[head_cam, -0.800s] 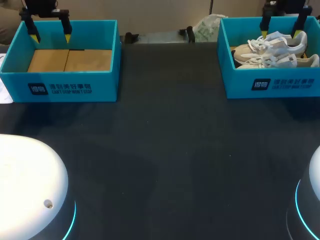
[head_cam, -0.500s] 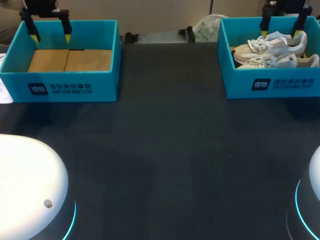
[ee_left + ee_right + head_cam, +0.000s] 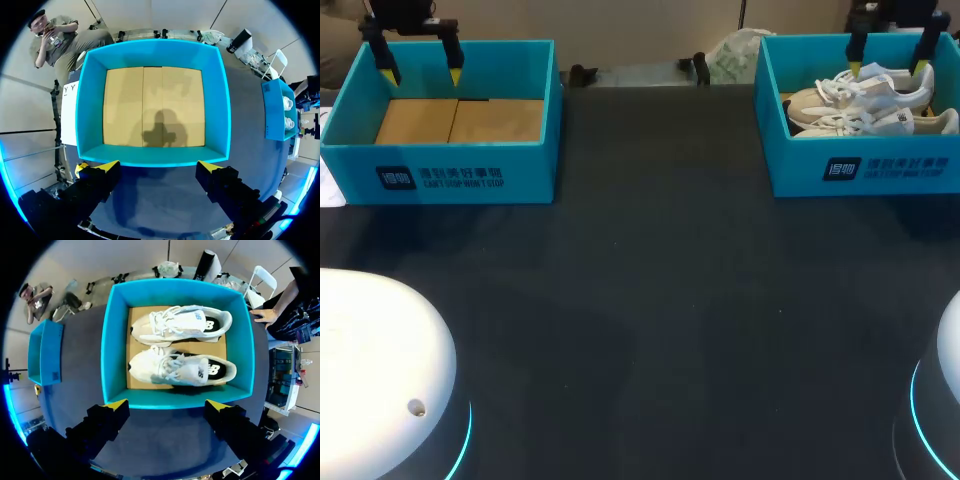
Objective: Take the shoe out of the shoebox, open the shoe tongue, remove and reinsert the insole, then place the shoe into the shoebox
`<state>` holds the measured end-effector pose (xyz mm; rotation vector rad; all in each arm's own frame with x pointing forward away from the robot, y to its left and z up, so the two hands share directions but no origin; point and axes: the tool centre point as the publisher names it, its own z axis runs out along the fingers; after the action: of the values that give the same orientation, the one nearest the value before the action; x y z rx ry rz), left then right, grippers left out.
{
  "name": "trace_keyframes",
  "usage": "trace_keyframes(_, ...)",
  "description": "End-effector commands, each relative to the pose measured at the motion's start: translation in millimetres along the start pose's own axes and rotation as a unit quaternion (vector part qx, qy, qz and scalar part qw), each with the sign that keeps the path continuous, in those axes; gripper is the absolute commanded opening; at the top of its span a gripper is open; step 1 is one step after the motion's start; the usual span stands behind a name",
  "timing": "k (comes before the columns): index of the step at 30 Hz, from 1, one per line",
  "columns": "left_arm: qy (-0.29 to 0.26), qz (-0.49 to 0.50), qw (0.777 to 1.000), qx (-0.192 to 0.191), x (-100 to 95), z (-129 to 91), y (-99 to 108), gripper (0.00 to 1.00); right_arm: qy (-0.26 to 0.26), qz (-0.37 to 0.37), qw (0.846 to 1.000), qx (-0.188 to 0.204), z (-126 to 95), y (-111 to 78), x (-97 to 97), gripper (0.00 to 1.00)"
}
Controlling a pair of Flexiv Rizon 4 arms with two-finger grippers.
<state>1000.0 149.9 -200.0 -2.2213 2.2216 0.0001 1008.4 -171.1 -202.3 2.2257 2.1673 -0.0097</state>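
Two white sneakers lie side by side in the teal shoebox (image 3: 865,170) at the table's back right, one (image 3: 855,97) behind the other (image 3: 885,122). My right gripper (image 3: 890,62) hangs open above them, touching neither. In the right wrist view both shoes, the farther shoe (image 3: 180,324) and the nearer shoe (image 3: 180,367), lie on the cardboard floor ahead of the right gripper (image 3: 166,407). My left gripper (image 3: 421,70) is open above a second teal box (image 3: 440,175) at the back left. That box (image 3: 152,52) holds only its cardboard bottom, seen ahead of the left gripper (image 3: 157,169).
The dark table (image 3: 650,280) stretches between the two boxes. A white plastic bag (image 3: 732,55) and black clamps (image 3: 582,73) sit at the far edge. A white sheet (image 3: 328,188) lies at the left edge beside the empty box.
My right gripper has shifted slightly to the right over the shoes. The left gripper, both boxes and the shoes have stayed put.
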Motion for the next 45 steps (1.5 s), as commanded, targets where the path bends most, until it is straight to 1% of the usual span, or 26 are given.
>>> trace_keyframes(1,0.0,0.0,1.0,0.0,0.0,0.0,0.0,1.0,-0.005,-0.002,1.0,-0.011,3.8,-0.3,-31.1,1.0)
trace_keyframes(5,0.0,0.0,1.0,0.0,0.0,0.0,0.0,1.0,-0.025,-0.004,1.0,-0.013,10.5,3.5,-55.3,1.0)
trace_keyframes(6,0.0,0.0,1.0,0.0,0.0,0.0,0.0,1.0,-0.036,-0.007,0.999,-0.02,13.2,5.3,-67.2,1.0)
trace_keyframes(7,0.0,0.0,1.0,0.0,0.0,0.0,0.0,1.0,-0.039,-0.009,0.999,-0.019,14.4,6.0,-71.7,1.0)
trace_keyframes(11,0.0,0.0,1.0,0.0,0.0,0.0,0.0,1.0,-0.054,-0.004,0.998,-0.021,23.9,11.1,-99.6,1.0)
trace_keyframes(12,0.0,0.0,1.0,0.0,0.0,0.0,0.0,1.0,-0.054,-0.004,0.998,-0.021,23.9,11.1,-99.6,1.0)
trace_keyframes(13,0.0,0.0,1.0,0.0,0.0,0.0,0.0,1.0,-0.06,0.0,0.998,-0.028,28.5,12.8,-109.0,1.0)
trace_keyframes(14,0.0,0.0,1.0,0.0,0.0,0.0,0.0,1.0,-0.056,0.004,0.998,-0.029,31.6,13.8,-114.3,1.0)
trace_keyframes(19,0.0,0.0,1.0,0.0,0.0,0.0,0.0,1.0,-0.059,0.015,0.998,-0.035,48.1,18.4,-133.7,1.0)
trace_keyframes(30,0.0,0.0,1.0,0.0,0.0,0.0,0.0,1.0,-0.058,0.028,0.998,-0.028,98.7,26.3,-148.5,1.0)
trace_keyframes(34,0.0,0.0,1.0,0.0,0.0,0.0,0.0,1.0,-0.057,0.032,0.997,-0.033,111.1,29.0,-151.9,1.0)
trace_keyframes(35,0.0,0.0,1.0,0.0,0.0,0.0,0.0,1.0,-0.057,0.032,0.997,-0.033,111.1,29.0,-151.9,1.0)
trace_keyframes(37,0.0,0.0,1.0,0.0,0.0,0.0,0.0,1.0,-0.054,0.04,0.997,-0.039,120.1,30.4,-154.6,1.0)
trace_keyframes(42,0.0,0.0,1.0,0.0,0.0,0.0,0.0,1.0,-0.053,0.045,0.997,-0.037,131.5,29.8,-156.1,1.0)
trace_keyframes(43,0.0,0.0,1.0,0.0,0.0,0.0,0.0,1.0,-0.053,0.046,0.997,-0.036,134.3,29.5,-156.1,0.98)
trace_keyframes(44,0.0,0.0,1.0,0.0,0.0,0.0,0.0,1.0,-0.053,0.047,0.997,-0.036,136.5,29.3,-155.9,0.8)
trace_keyframes(45,0.0,0.0,1.0,0.0,0.0,0.0,0.0,1.0,-0.052,0.048,0.997,-0.034,138.8,29.2,-155.7,0.65)
